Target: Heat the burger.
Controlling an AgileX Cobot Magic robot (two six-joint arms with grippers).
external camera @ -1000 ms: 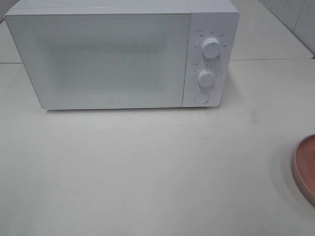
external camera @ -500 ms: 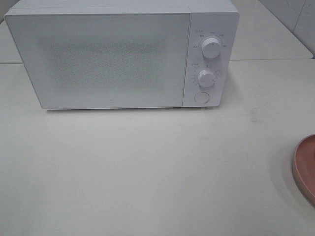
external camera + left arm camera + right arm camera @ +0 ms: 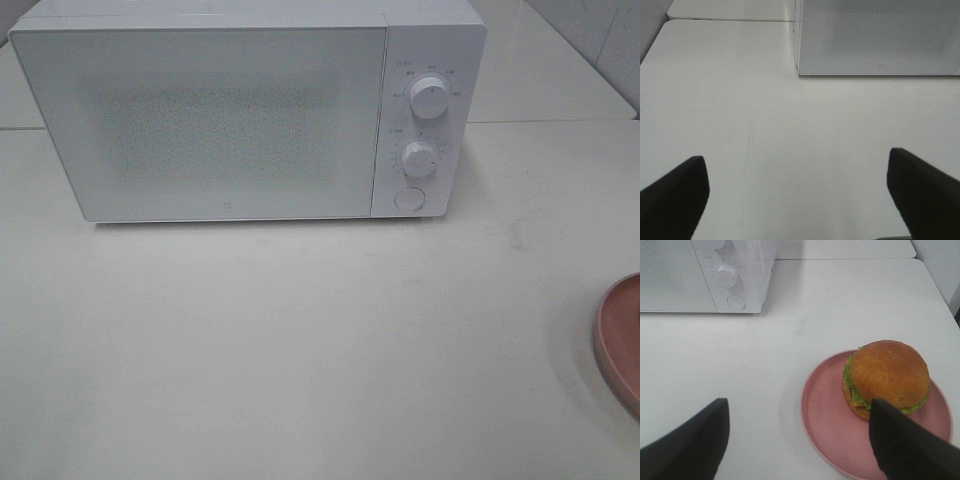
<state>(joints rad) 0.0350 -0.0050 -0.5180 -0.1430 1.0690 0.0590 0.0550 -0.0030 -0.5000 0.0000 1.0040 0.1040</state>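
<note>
The burger (image 3: 887, 377) sits on a pink plate (image 3: 825, 410) at the right edge of the desk (image 3: 300, 340), off toward one side of the plate rather than centred. The white microwave (image 3: 220, 110) stands at the back of the desk with its door shut (two dials and a round button down its right panel). The right pincer (image 3: 797, 440) hangs spread wide above the plate, gripping nothing, one finger (image 3: 905, 445) overlapping the burger's edge in its camera. The left pincer (image 3: 797, 197) is likewise spread and empty, over bare desk near the microwave's front left corner.
</note>
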